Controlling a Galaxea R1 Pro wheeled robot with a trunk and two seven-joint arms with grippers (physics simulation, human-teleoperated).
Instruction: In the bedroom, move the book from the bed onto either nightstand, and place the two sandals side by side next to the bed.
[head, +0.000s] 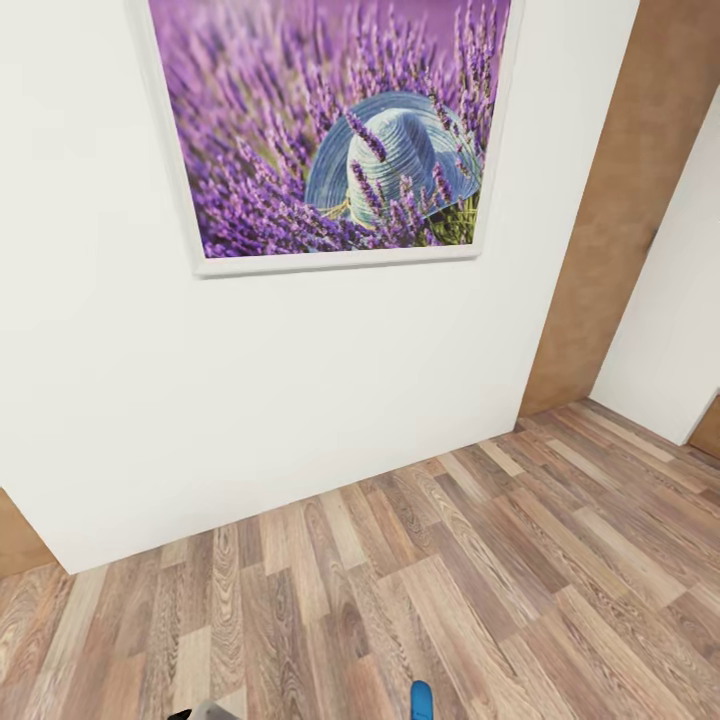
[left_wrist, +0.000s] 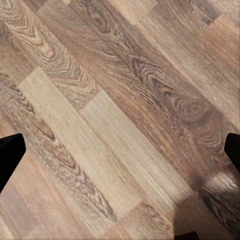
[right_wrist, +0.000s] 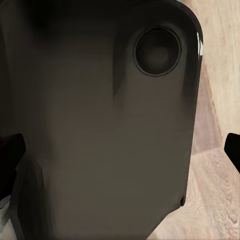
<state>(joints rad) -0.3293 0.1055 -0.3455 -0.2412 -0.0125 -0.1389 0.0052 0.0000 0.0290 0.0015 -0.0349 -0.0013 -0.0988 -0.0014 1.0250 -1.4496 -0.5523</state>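
L fingers wide apart over wood floor, holding nothing.

Floor: light brown wood planks, running to white wall base. One bright blue sandal tip visible at the head view's lower edge, apparently on the planks.

Framed lavender picture on wall

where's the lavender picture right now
In the head view, the framed lavender picture hangs high on the white wall, straight ahead, above the wood-plank floor.
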